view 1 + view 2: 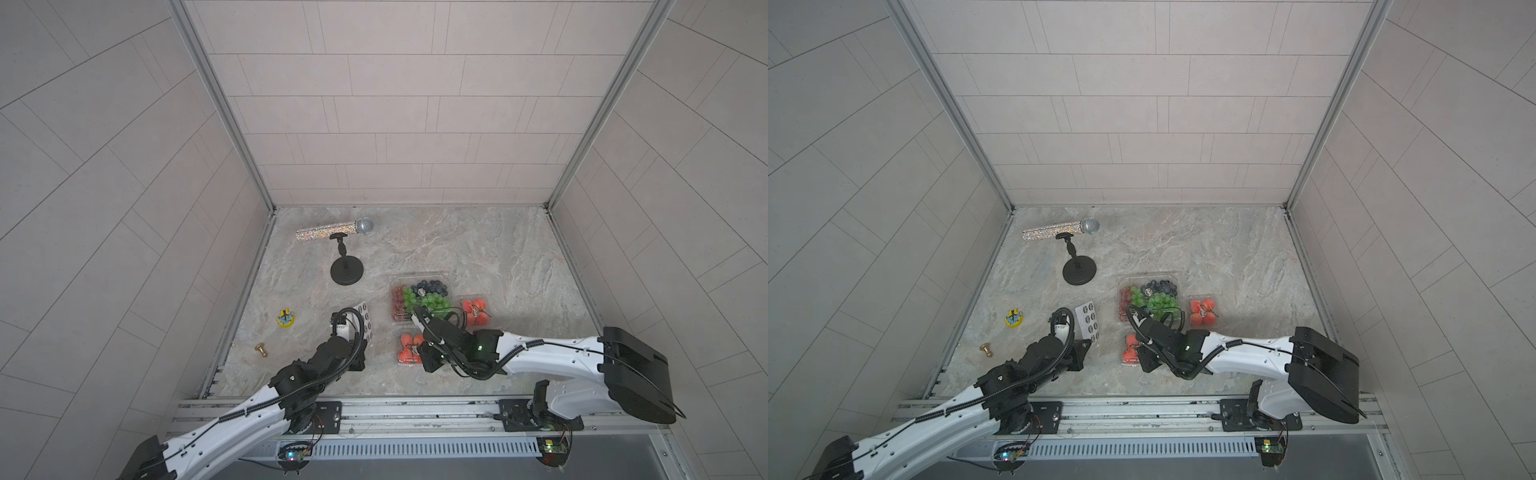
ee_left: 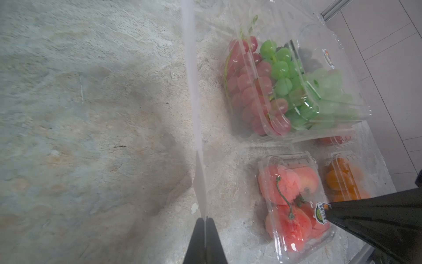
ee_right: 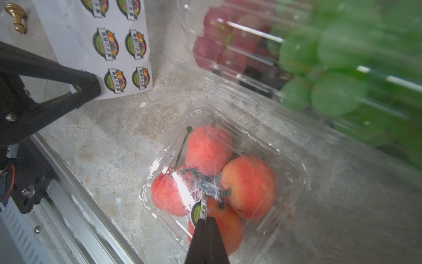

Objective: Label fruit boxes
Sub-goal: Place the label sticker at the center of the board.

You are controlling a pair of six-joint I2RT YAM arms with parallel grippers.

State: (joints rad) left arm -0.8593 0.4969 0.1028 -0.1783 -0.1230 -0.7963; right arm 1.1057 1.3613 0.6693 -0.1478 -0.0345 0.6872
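Note:
My left gripper (image 2: 205,220) is shut on the lower edge of the white sticker sheet (image 1: 365,318), which it holds upright. My right gripper (image 3: 206,219) is shut on one round green sticker (image 3: 198,211), which sits low over the lid of the near small box of red-pink fruit (image 3: 228,173). Behind that box stands the large box of grapes and blueberries (image 1: 419,297), with a label on its lid (image 2: 328,58). A second red-pink box (image 1: 476,311) sits to its right. The orange box (image 2: 342,178) shows only in the left wrist view. My right arm hides it in both top views.
A glittery microphone (image 1: 332,230) rests on a black round-based stand (image 1: 347,272) at the back left. A yellow toy (image 1: 286,319) and a brass knob (image 1: 261,349) lie near the left wall. The metal rail (image 1: 415,409) runs along the front edge.

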